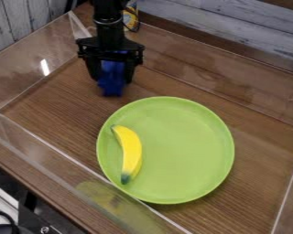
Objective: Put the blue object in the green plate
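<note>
The blue object (110, 79) is sitting on the wooden counter (234, 105), just beyond the far-left edge of the green plate (186, 146) and not yet on it. The black pincer (109, 66) is standing directly over it, its two dark fingers reaching down on either side of the block's upper part. They appear to be bracketing the block closely, but whether they are actually pressing on it or are slightly apart from its sides I cannot tell from this view.

The step in hand seems to be securing the grasp. Doing it well probably means closing squarely across the block's narrow sides, so the ridged faces are seating against the pads rather than twisting out, then lifting straight up far enough to clear the plate's shallow rim before travelling toward the camera.

A yellow banana (127, 154) is lying along the plate's left portion, so the open middle or right of the plate looks like the better landing spot. Clear low walls are ringing the workspace, near enough to the arm to deserve some care.
</note>
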Controlling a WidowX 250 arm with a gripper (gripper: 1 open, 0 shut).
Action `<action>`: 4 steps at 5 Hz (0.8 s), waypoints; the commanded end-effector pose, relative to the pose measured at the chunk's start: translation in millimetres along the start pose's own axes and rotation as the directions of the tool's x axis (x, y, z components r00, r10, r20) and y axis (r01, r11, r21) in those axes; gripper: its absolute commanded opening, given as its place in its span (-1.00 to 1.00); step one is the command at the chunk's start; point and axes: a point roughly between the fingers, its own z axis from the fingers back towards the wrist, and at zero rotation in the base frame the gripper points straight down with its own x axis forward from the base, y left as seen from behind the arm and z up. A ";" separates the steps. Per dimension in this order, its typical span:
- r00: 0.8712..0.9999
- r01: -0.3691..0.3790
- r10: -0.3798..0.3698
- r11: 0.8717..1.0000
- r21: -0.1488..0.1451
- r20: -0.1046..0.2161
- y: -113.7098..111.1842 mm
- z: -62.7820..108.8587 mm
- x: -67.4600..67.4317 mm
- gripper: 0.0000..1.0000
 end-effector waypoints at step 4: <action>1.000 0.028 -0.028 1.000 -0.002 -0.006 -9.4 -21.1 -0.2 -1.00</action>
